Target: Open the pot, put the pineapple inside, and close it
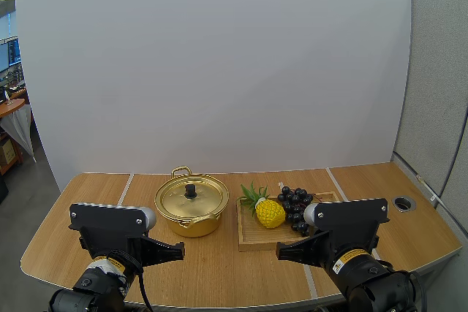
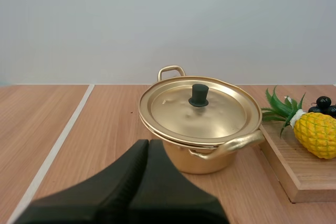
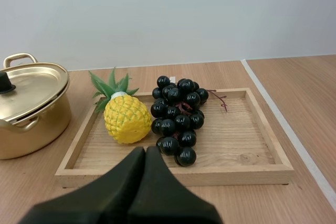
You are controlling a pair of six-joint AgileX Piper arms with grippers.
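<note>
A gold pot point(image 1: 191, 206) point(image 2: 202, 124) point(image 3: 29, 111) stands mid-table with its lid point(image 2: 202, 109) on, a black knob point(image 2: 198, 95) on top. To its right a yellow pineapple point(image 1: 268, 211) point(image 2: 315, 132) point(image 3: 125, 116) with green leaves lies in a wooden tray point(image 1: 248, 239) point(image 3: 231, 140), beside a bunch of dark grapes point(image 1: 295, 206) point(image 3: 177, 119). My left gripper point(image 1: 180, 251) point(image 2: 148, 142) is shut on nothing, just short of the pot. My right gripper point(image 1: 279, 253) point(image 3: 145, 150) is also shut on nothing, at the tray's front edge.
The wooden table point(image 1: 66, 239) has pale seams running front to back. A round cable hole point(image 1: 403, 202) sits near the right edge. Bare tabletop lies left of the pot and right of the tray.
</note>
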